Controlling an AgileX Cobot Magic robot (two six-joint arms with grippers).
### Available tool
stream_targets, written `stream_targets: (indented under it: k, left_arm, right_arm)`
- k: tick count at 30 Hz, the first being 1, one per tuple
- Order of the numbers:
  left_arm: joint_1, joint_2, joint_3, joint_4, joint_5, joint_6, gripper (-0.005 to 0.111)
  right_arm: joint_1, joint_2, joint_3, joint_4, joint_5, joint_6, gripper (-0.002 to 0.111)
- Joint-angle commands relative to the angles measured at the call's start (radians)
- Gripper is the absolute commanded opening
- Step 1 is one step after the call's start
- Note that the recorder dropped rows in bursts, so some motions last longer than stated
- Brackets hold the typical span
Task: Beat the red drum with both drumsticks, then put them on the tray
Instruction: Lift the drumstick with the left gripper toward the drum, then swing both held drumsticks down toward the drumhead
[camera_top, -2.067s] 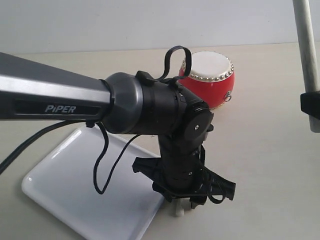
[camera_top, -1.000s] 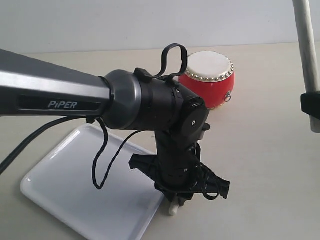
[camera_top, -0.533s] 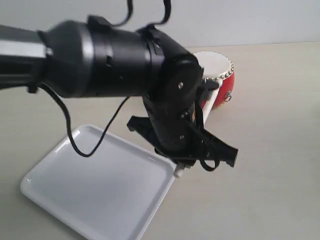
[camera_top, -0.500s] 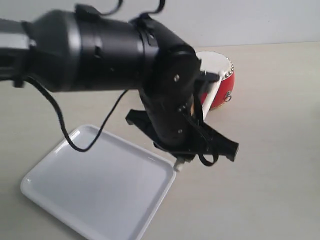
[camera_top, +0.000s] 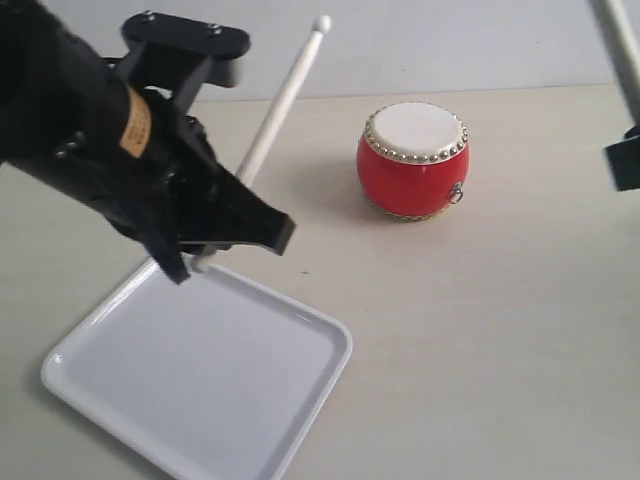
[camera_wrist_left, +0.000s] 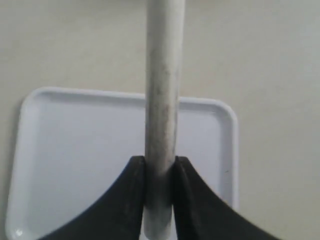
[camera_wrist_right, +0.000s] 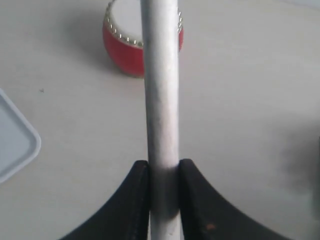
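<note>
The red drum (camera_top: 413, 160) stands upright on the desk (camera_top: 500, 350), skin side up, well apart from the white tray (camera_top: 200, 390), which lies flat on the desk. In the exterior view the black body of the left arm covers the tray's far corner. In the right wrist view the right drumstick (camera_wrist_right: 160, 75) crosses in front of the drum and hides its middle.

The left hand (camera_wrist_left: 160, 172) is clenched on the left drumstick (camera_wrist_left: 162, 100), with both fingers pressed against the shaft. The stick is tilted, with its rounded tip raised and its lower end near the tray's far rim. The right hand (camera_wrist_right: 164, 175) grips the right drumstick in the same way, apart from the drum.
</note>
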Motion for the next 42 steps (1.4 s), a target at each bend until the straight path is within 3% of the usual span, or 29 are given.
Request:
stream_targets:
  k: [1, 6, 9, 12, 18, 29, 42]
  left_arm:
    - [0.062, -0.052, 0.062, 0.007, -0.005, 0.045, 0.000]
    - [0.069, -0.057, 0.062, 0.007, -0.064, 0.199, 0.000]
    - [0.077, -0.053, 0.057, 0.003, -0.161, 0.177, 0.000]
    - [0.108, 0.002, 0.015, -0.041, -0.162, 0.209, 0.000]
    - [0.156, 0.175, -0.141, -0.155, -0.043, 0.347, 0.000]
    - [0.163, 0.378, -0.385, -0.319, 0.145, 0.504, 0.000]
    - [0.163, 0.411, -0.413, -0.330, 0.223, 0.526, 0.000]
  right_arm:
    - [-0.023, 0.197, -0.016, 0.067, -0.049, -0.047, 0.000]
    - [-0.217, 0.406, -0.140, 0.275, -0.042, -0.258, 0.000]
    - [-0.349, 0.502, -0.223, 0.424, 0.018, -0.380, 0.000]
    - [-0.424, 0.568, -0.250, 0.521, 0.088, -0.440, 0.000]
    - [-0.434, 0.579, -0.237, 0.512, 0.087, -0.446, 0.000]
    - [-0.434, 0.577, -0.237, 0.520, 0.070, -0.520, 0.000]
    - [-0.434, 0.577, -0.237, 0.520, 0.088, -0.536, 0.000]
